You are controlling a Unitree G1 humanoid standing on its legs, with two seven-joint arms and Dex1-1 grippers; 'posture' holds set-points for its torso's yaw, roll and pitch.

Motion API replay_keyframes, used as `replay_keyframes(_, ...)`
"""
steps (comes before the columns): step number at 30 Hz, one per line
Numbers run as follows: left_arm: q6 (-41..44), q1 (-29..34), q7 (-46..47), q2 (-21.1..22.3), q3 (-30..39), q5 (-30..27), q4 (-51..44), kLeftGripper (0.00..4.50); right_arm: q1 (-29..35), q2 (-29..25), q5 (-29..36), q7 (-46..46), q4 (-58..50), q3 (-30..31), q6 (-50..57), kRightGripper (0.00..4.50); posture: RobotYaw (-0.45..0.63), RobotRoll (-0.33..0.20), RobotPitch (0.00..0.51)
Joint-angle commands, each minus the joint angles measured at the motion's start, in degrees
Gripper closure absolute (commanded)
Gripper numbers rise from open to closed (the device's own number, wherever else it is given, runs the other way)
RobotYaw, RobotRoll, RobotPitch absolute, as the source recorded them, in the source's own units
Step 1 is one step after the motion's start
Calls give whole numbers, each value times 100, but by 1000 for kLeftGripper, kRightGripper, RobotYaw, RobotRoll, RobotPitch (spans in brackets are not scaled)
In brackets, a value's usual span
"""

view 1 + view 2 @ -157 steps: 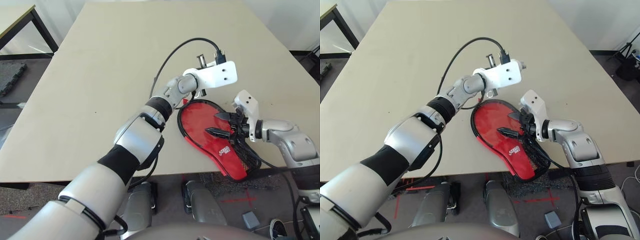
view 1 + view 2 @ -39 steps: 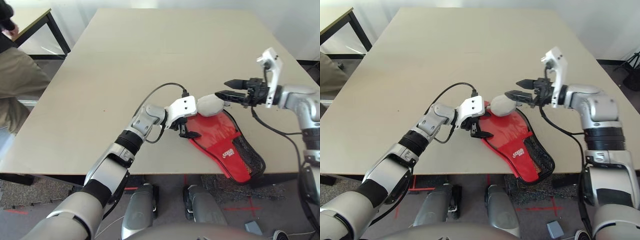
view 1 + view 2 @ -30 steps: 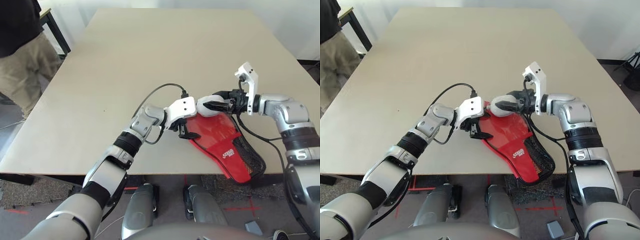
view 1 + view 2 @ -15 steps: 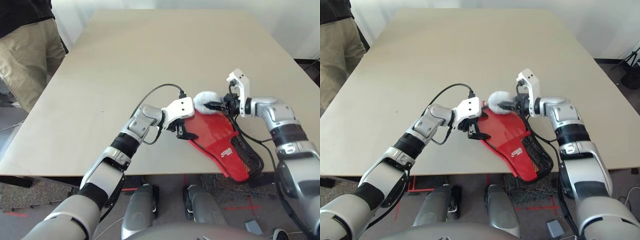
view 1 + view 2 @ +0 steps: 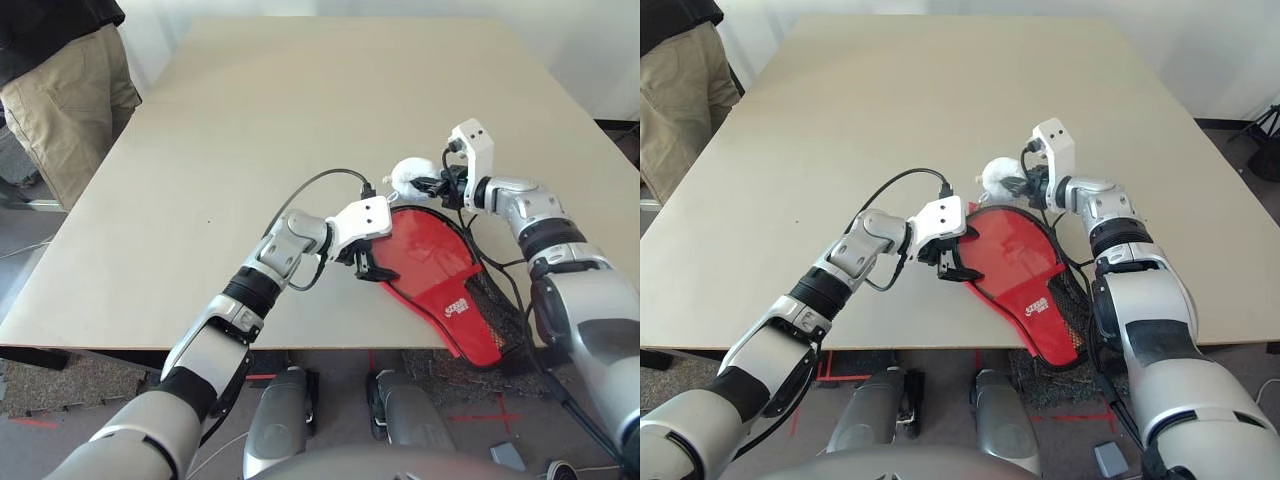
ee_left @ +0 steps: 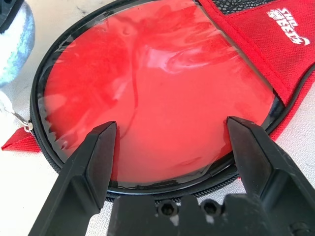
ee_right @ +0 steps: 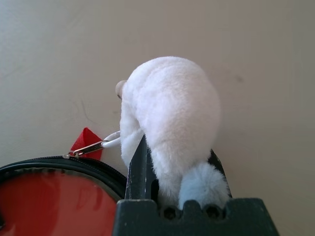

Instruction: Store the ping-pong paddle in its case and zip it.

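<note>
Leftmost, a person (image 5: 60, 90) in khaki trousers stands beside the desk's (image 5: 330, 110) left edge, near its far corner. On the desk itself, the left arm reaches in from the near edge and bends across toward the right, with a black cable (image 5: 310, 190) looping over its wrist. The left gripper (image 5: 368, 266) sits at the rounded end of the case (image 5: 435, 270), its black fingers (image 6: 91, 162) spread wide apart, one on either side of the round red panel without clamping it; in the left wrist view the fingertips lie over the panel near its black zipper rim.

The case lies flat near the desk's near edge, toward the right corner, rounded end pointing inward and its narrow end, with white logo (image 5: 459, 307) and black mesh pocket (image 5: 495, 295), angled toward the near edge. The round part shows a glossy red face behind a clear window; whether that is the ping-pong paddle inside I cannot tell.

Just past the rounded end, on the far side, the right gripper (image 5: 425, 185) has its fingers closed on the white fluffy pom-pom (image 7: 170, 123), which bulges out above them. A small metal zipper pull (image 7: 96, 146) links the pom-pom to the case's rim beside a little red tab (image 7: 86, 137).
</note>
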Motion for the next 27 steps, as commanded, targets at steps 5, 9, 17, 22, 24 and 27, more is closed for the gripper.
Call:
replay_keyframes(5,200,318,-105,54,-390,250,136,0,64,-359,-210,-422,300,-246,-177,4288,14,0,121)
replay_keyframes(9,213,286,-100,27,-407,244,151,0,132,-469,-273,-638,400,-310,-307,4288,14,0,122)
replay_keyframes(17,236,276,-73,2,-413,251,157,0,324,-769,-322,-485,403,-336,-319,4291,18,0,127)
replay_keyframes(22,232,249,-44,-44,-420,246,193,0,610,-1193,-256,-141,310,-447,-186,4296,3,0,133)
replay_keyframes(24,214,236,-52,-66,-426,245,222,0,748,-1345,-255,-6,254,-497,-144,4296,3,0,133)
replay_keyframes(27,183,205,-49,-116,-450,265,275,0,997,-1564,-235,553,16,-469,14,4296,-11,0,136)
